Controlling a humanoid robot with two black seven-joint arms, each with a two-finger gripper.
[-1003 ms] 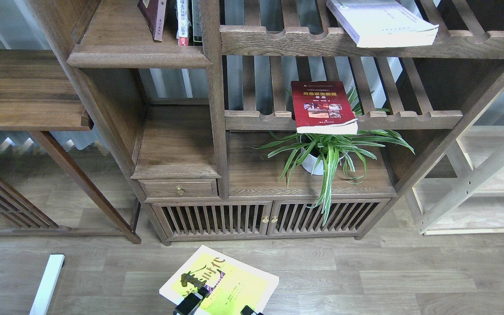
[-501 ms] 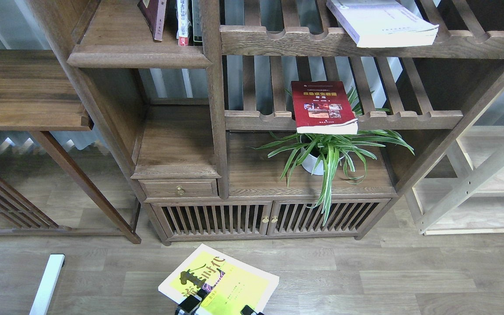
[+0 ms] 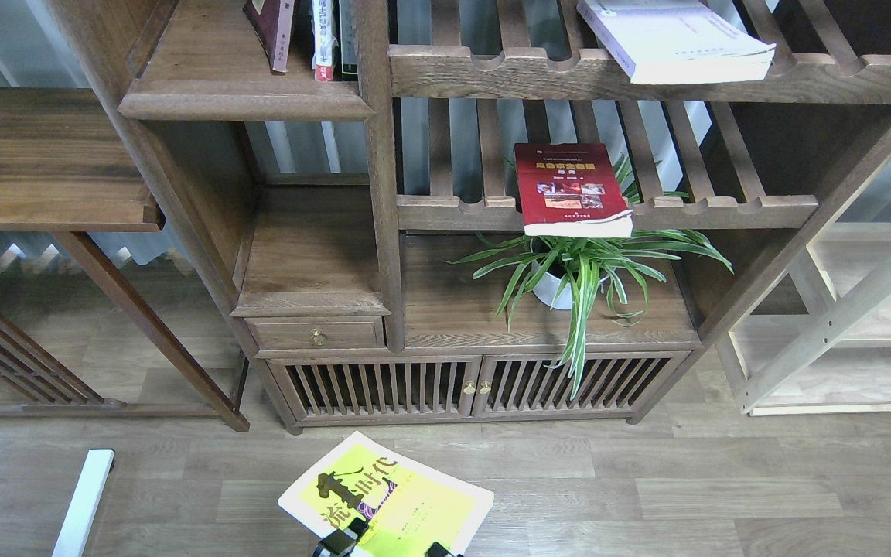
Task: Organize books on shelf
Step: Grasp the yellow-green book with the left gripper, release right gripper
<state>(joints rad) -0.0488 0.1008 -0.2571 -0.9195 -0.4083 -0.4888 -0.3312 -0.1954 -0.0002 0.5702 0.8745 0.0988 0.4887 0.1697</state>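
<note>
one yellow-green book (image 3: 386,495) sits low in view, gripped at its near edge; whether by one arm or both, i cannot tell.

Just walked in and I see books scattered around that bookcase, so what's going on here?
The robot is tidying books onto the wooden bookcase. The yellow-green book is held low over the floor, with the grip barely visible at the bottom edge; whether one arm or both hold it can't be told. The dark red book lies flat on the middle slatted rack above the potted plant, and the thick white book lies on the upper rack. A few books already stand upright on the solid shelf at upper left.
</note>
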